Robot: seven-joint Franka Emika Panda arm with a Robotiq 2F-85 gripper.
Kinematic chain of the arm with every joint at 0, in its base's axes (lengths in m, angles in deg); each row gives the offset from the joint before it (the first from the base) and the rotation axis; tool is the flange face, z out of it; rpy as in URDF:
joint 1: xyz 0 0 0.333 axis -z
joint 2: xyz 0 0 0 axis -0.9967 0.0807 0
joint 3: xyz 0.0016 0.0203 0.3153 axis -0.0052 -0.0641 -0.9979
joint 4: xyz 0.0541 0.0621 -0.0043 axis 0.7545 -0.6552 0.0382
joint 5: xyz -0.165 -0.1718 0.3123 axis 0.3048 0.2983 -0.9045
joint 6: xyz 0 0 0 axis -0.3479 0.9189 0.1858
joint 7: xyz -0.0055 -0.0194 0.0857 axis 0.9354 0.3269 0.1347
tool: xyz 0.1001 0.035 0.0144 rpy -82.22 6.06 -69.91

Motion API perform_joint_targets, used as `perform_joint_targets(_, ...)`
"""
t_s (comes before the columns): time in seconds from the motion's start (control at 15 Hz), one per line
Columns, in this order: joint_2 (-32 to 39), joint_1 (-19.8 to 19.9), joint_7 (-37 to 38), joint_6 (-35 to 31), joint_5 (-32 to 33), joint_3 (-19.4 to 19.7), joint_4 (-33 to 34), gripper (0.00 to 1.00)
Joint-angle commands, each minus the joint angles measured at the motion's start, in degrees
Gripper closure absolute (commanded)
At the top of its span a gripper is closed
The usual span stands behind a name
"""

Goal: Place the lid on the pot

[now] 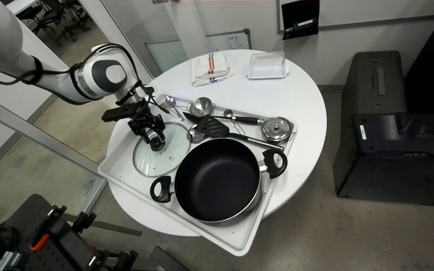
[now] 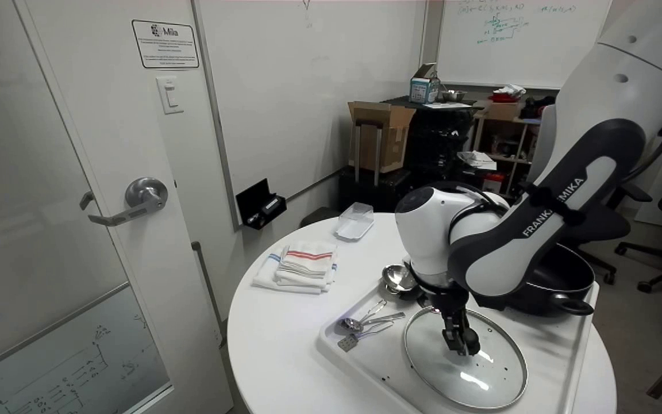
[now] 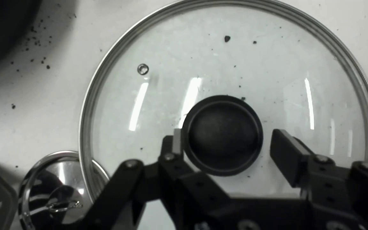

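The clear glass lid (image 1: 171,162) lies flat on the white tray (image 1: 119,165), also in an exterior view (image 2: 480,379) and the wrist view (image 3: 251,60). Its black knob (image 3: 223,135) sits between my fingers. My gripper (image 3: 228,142) is open around the knob; the left finger is close against it, contact unclear, and the right finger stands apart. The gripper also shows in both exterior views (image 1: 155,137) (image 2: 460,339). The black pot (image 1: 219,180) stands uncovered and empty beside the lid; the arm partly hides it in an exterior view (image 2: 561,270).
A small steel lid (image 3: 59,199) lies under the glass lid's edge. A black slotted spatula (image 1: 213,126), a lidded small steel pot (image 1: 276,129) and a steel bowl (image 1: 201,107) lie along the tray's far side. Folded towels (image 1: 211,67) and a clear container (image 1: 267,64) stand behind.
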Motion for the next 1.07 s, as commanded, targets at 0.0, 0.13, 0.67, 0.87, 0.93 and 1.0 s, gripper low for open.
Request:
perform_joint_targets(0.0,-0.2,0.7,-2.0,-0.9,-1.5,-0.5,-0.3,0.61)
perform_joint_targets(0.13,-0.5,0.9,-2.4,-0.8,-1.7,-0.6,-0.3,0.75)
perform_joint_targets(0.67,-3.5,0.9,-2.4,-1.4,-2.2,-0.9,-3.5,0.75)
perform_joint_targets(0.87,-6.6,0.8,-2.0,-3.1,-2.2,-1.1,-7.2,0.75)
perform_joint_targets(0.93,-7.9,0.8,-1.9,-3.7,-2.2,-1.3,-8.9,0.75)
perform_joint_targets(1.0,-9.4,0.7,-1.6,-4.4,-2.2,-1.3,-10.7,0.75)
